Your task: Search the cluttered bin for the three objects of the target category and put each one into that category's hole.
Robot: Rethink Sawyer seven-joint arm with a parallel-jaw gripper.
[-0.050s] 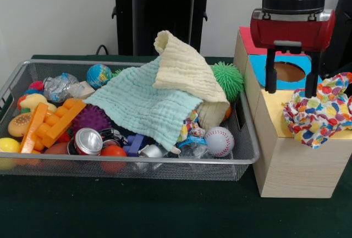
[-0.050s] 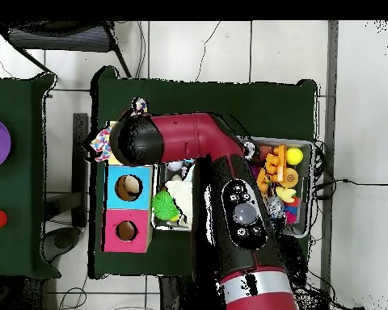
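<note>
This is a robotics lab set up for sorting trials. A red and black arm on a pedestal reaches over a tabletop covered in dark green cloth. A wire mesh bin heaped with toys and cloths sits beside a wooden sorting box with round holes. The overhead view shows a pale tiled floor with loose cables.

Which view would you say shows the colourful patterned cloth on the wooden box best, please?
The front view: the colourful patterned cloth lies crumpled on the wooden box, just under the open gripper. In the overhead view the red arm hides most of it; only a corner peeks out.
</note>
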